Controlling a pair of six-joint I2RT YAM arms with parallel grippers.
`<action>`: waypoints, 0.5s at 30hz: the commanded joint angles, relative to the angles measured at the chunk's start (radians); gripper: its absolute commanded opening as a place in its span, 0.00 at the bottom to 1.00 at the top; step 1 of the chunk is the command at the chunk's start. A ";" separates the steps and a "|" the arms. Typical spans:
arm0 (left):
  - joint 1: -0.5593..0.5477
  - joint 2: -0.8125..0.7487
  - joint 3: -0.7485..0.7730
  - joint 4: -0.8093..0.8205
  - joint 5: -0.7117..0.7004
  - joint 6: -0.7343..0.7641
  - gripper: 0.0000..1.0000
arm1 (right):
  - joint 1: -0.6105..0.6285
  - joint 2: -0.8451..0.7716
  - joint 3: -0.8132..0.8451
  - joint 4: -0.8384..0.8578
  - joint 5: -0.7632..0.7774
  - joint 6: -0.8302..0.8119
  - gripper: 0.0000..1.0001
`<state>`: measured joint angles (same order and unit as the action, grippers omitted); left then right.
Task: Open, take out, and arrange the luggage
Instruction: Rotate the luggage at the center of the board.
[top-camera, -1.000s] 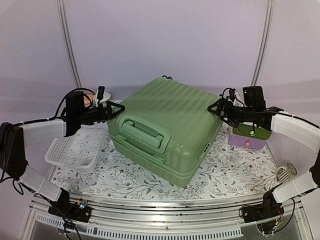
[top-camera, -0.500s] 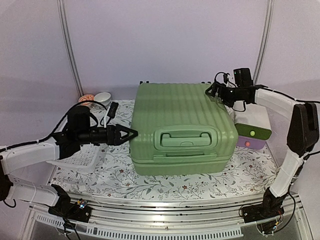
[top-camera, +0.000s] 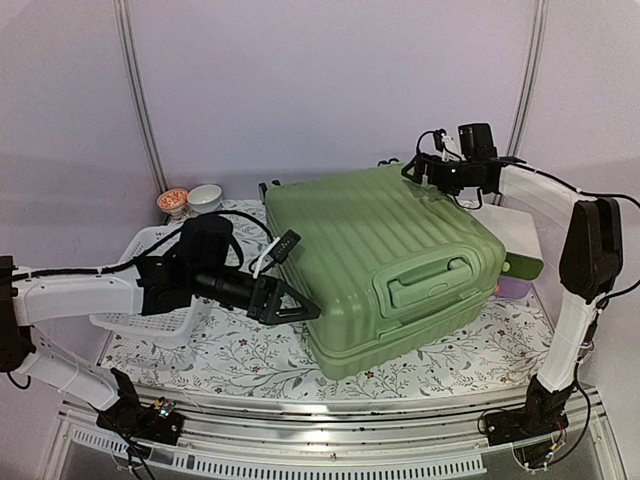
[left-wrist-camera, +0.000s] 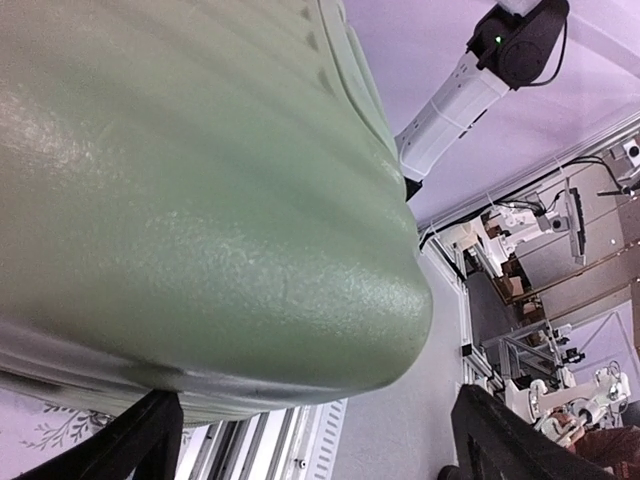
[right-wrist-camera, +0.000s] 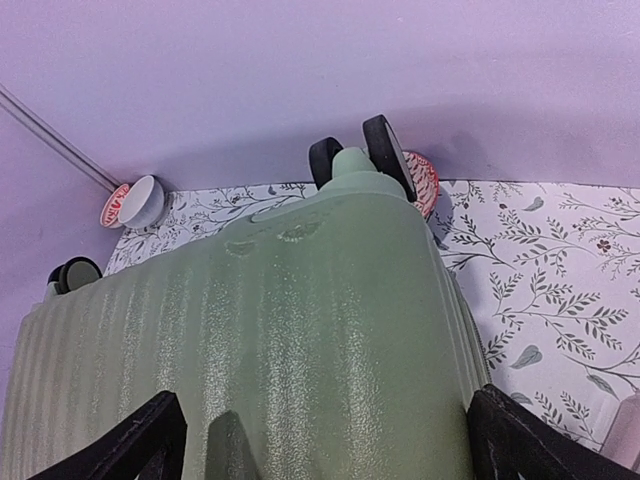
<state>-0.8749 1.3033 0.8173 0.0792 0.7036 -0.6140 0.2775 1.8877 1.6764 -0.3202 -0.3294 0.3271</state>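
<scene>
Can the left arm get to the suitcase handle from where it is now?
Probably yes. The left gripper is open at the light-green suitcase's near corner; the handle is on the near face just beyond, with only floral tablecloth before it.

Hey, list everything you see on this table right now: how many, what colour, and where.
luggage: one, light green with black wheels, closed, middle of the table, turned at an angle
basket: one, white and perforated, left of the luggage, partly under the left arm
red-patterned bowl: one, far left corner
white bowl: one, just right of the red-patterned bowl
box: one, white, green and purple, right of the luggage, partly hidden by it
cloth: one, white with a leaf print, covering the table
left gripper: one, black, open, at the luggage's near left corner
right gripper: one, black, open, at the luggage's far right corner
</scene>
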 joint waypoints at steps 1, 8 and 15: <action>-0.030 -0.074 0.069 0.024 -0.117 0.084 0.97 | 0.139 -0.009 -0.018 -0.198 -0.129 -0.010 0.99; -0.026 -0.233 0.077 -0.249 -0.455 0.180 0.98 | 0.139 -0.208 -0.075 -0.283 0.221 -0.002 0.99; -0.028 -0.374 0.010 -0.235 -0.528 0.174 0.98 | 0.138 -0.471 -0.298 -0.347 0.500 0.046 0.99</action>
<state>-0.8909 0.9813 0.8703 -0.1310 0.2485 -0.4652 0.4038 1.5631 1.4971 -0.5552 0.0231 0.3286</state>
